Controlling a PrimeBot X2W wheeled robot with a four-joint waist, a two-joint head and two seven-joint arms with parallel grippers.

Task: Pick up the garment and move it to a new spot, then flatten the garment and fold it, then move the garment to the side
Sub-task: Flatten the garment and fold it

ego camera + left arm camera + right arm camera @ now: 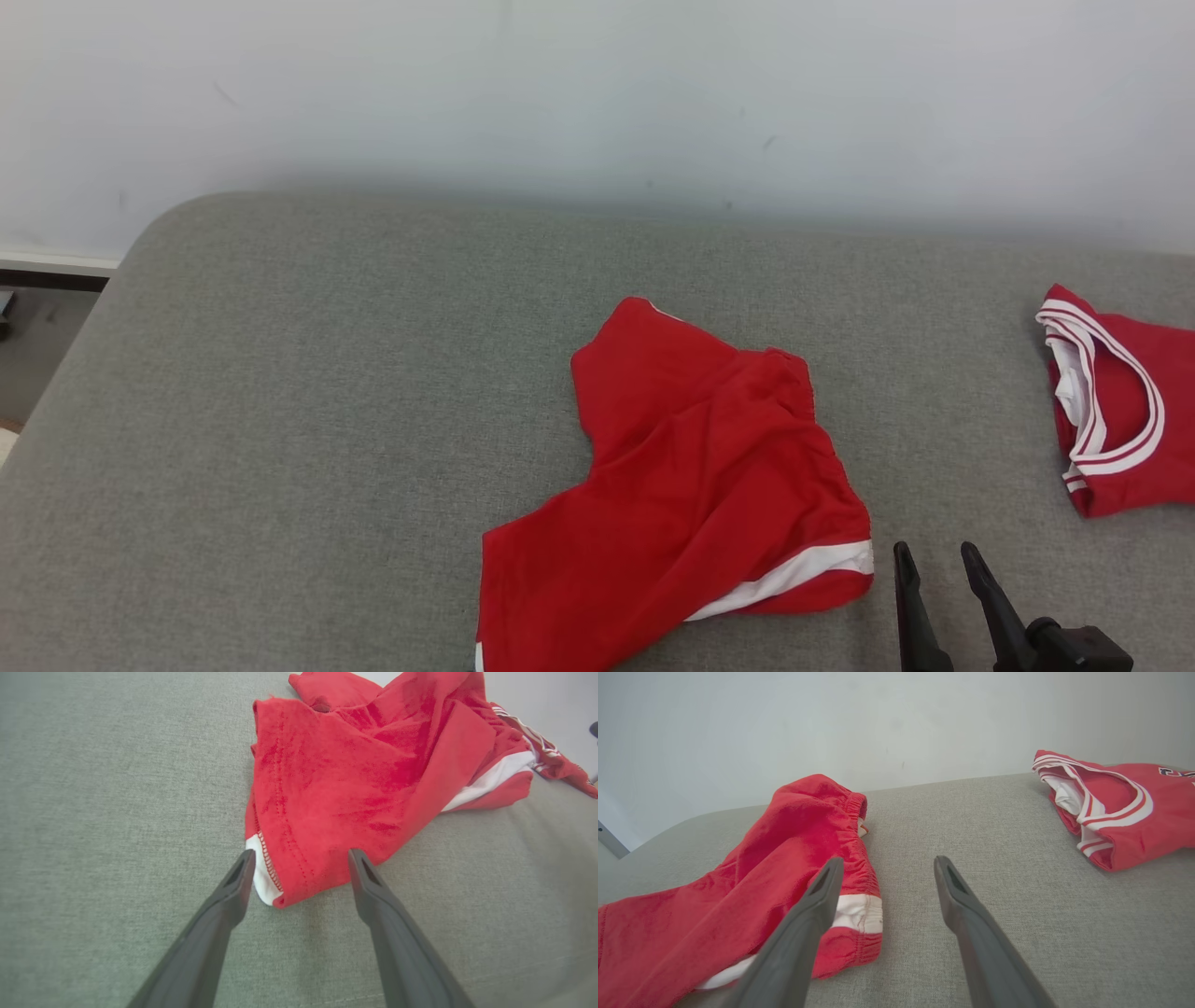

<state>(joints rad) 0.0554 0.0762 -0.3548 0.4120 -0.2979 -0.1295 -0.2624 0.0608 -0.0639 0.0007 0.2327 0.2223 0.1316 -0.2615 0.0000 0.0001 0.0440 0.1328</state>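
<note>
- You've got the red shorts [700, 467] crumpled mid grey padded surface [280, 420].
- Your left gripper [301, 856]: fingers apart, either side of a hem corner.
- Your right gripper [935, 553]: apart, empty, just beside the shorts.
- Red jersey [1120, 411] lies at the right.

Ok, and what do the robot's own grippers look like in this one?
Both look alike. The left gripper has two long, matte dark grey fingers that taper to narrow tips, with a slot-shaped recess near each tip. The right gripper has the same tapered pair. In the head view its fingers look black and join a blocky black mount. The surfaces look plain.
</note>
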